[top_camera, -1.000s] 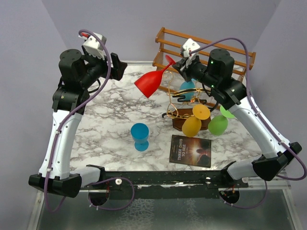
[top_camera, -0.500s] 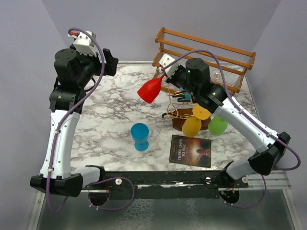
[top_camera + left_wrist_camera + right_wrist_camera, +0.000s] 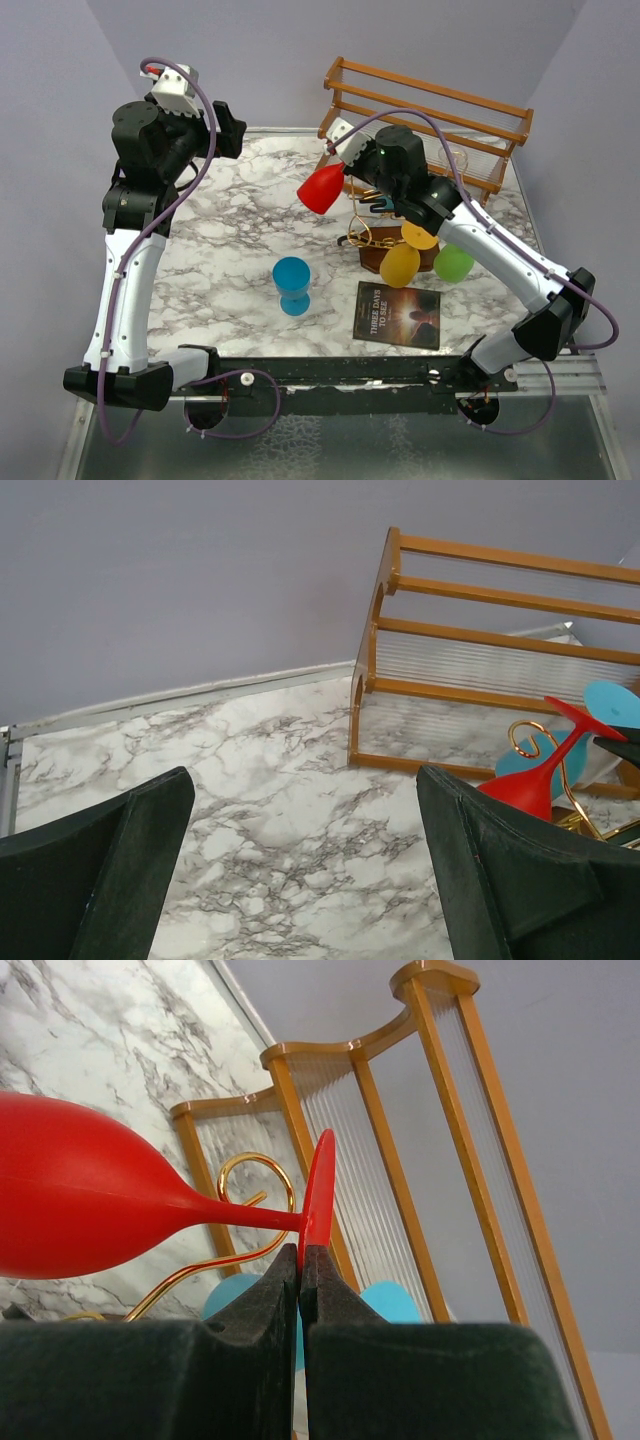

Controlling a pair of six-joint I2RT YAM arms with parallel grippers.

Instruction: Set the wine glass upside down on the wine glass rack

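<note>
Red wine glass (image 3: 322, 188), sideways, beside gold-wire rack (image 3: 365, 238)

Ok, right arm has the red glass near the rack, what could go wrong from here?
1. The right gripper pinches only the thin rim of the red wine glass foot; it could pivot or slip.
2. The wine glass rack already holds a yellow glass and a green glass; the bowl may knock them.

Robot lab cell, plain lilac walls (image 3: 270, 50), marble-print tabletop (image 3: 230, 250), black mounting rail (image 3: 340, 372)
</note>
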